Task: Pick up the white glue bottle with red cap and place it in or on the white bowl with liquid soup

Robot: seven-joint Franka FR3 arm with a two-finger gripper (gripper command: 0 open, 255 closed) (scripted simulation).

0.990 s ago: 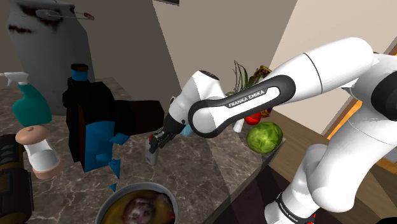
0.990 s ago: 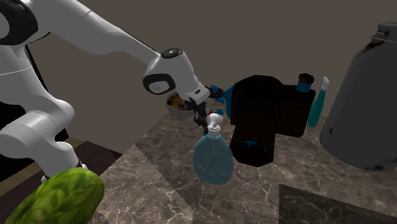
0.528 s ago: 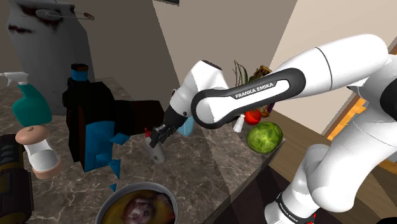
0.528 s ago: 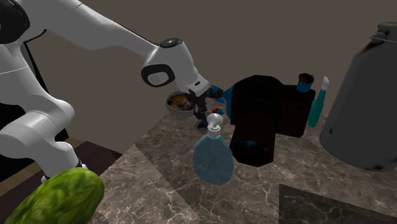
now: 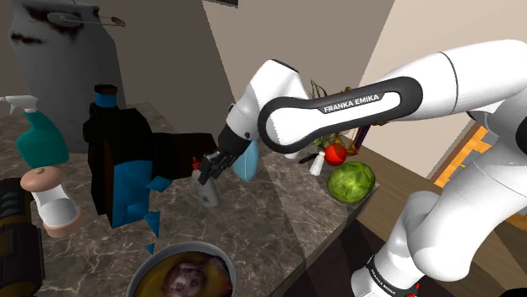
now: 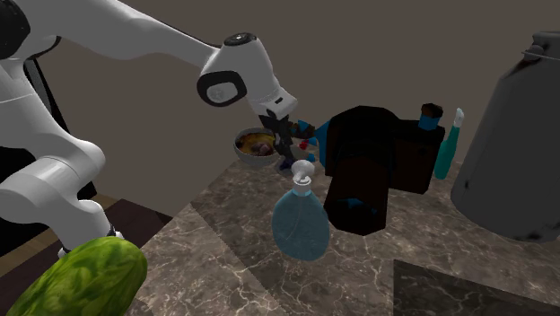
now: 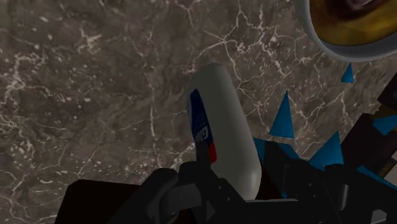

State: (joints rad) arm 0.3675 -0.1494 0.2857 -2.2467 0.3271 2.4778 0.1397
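My black gripper (image 5: pixel 210 165) is shut on the white glue bottle (image 5: pixel 205 192) near its red-capped end, and the bottle hangs tilted above the dark marble counter (image 5: pixel 262 219). In the wrist view the bottle's white body (image 7: pixel 224 121), with a blue and red label, sticks out from between the fingers (image 7: pixel 191 191). The bowl (image 5: pixel 145 268) of brownish soup sits at the counter's near edge, below and to the shoulder view's left of the gripper. From the second exterior view the gripper (image 6: pixel 287 144) is just right of the bowl (image 6: pixel 240 140). The bowl's rim (image 7: pixel 317 30) shows beyond the bottle's base.
A black and blue box (image 5: pixel 127 169) stands close by the gripper. A translucent blue spray bottle (image 6: pixel 301 220), a teal spray bottle (image 5: pixel 38 137), a tan-lidded jar (image 5: pixel 51 198), a large grey vessel (image 5: pixel 59 59) and a green melon (image 5: pixel 350 180) are around.
The gripper has risen with the glue bottle and shifted a little away from the black box; the arm's elbow has lifted too.
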